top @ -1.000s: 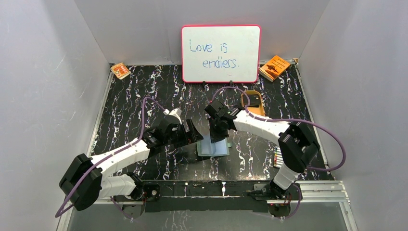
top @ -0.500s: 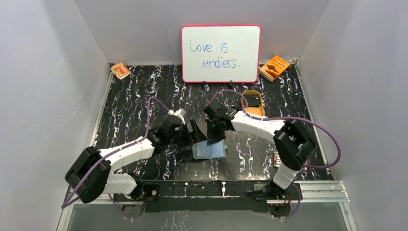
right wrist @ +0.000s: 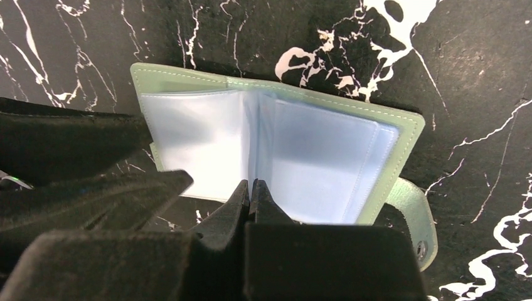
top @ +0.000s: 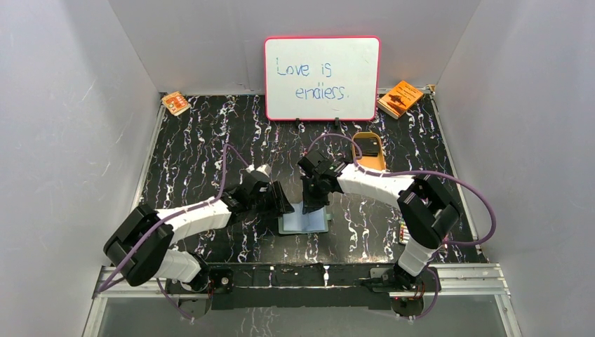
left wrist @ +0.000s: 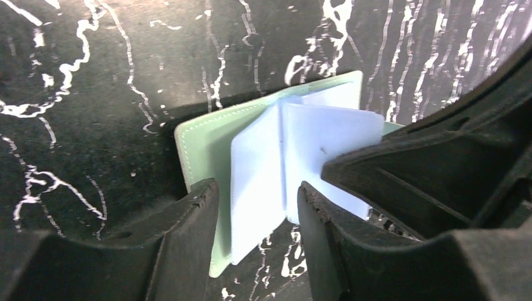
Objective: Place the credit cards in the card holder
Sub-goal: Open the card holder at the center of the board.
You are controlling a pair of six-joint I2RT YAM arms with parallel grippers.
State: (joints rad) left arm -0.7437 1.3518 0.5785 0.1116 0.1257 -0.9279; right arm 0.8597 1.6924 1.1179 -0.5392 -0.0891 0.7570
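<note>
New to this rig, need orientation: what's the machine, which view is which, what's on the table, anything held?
Two robot arms, bolted at the table's near edge. One picture looks down from above and behind them; the other two come from a camera on each wrist. On the black marbled table are a whiteboard, two orange booklets, a tan tray holding dark credit cards, and, in the middle, the open card holder. The right hand is shut, seemingly pinching one inner leaf of it. The left hand is open, a leaf between its fingers.
</note>
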